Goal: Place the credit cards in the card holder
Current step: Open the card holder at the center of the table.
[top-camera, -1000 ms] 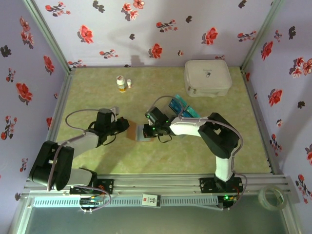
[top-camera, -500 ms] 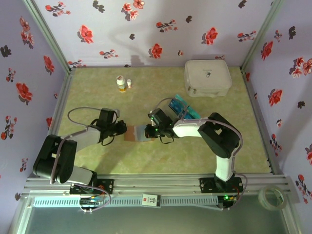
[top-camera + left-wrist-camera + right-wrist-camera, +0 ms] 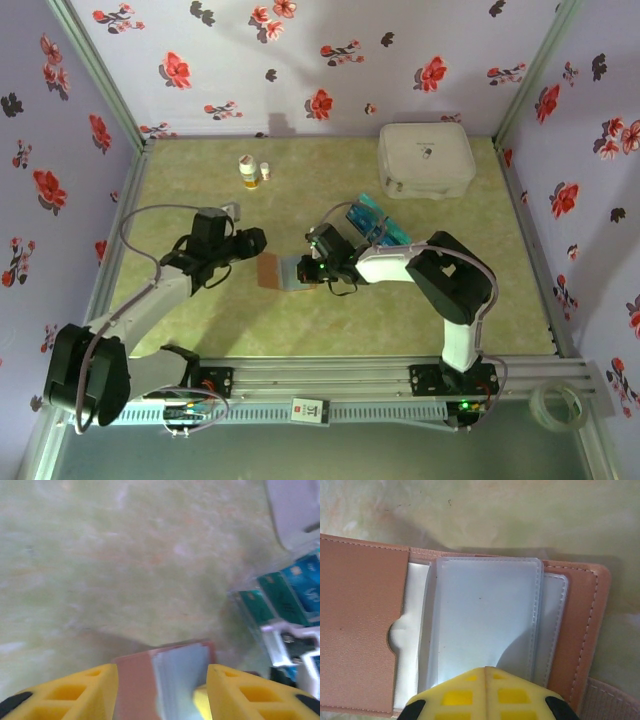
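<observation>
The card holder [image 3: 270,270] lies open on the mat, a pinkish-brown flap at its left and clear sleeves at its right. My right gripper [image 3: 305,268] is shut, and its yellow tip [image 3: 487,669] presses down on the top clear sleeve of the card holder [image 3: 360,630]. My left gripper [image 3: 256,240] hovers just left of and behind the holder, open. In the left wrist view the card holder [image 3: 132,680] shows between and below the yellow fingers [image 3: 75,692] of the left gripper [image 3: 162,692], untouched. The blue-teal credit cards [image 3: 368,215] [image 3: 282,592] stand in a clear tray behind the right gripper.
A big white rounded case [image 3: 426,160] sits at the back right. Two small bottles [image 3: 250,172] stand at the back, left of centre. The clear tray [image 3: 395,235] holds the cards. Flowered walls close in three sides. A tape roll [image 3: 558,405] lies outside the front rail.
My left gripper went in to the holder's left edge, then opened and drew back up and away. The holder now lies open. The right gripper stayed shut on the sleeve.
</observation>
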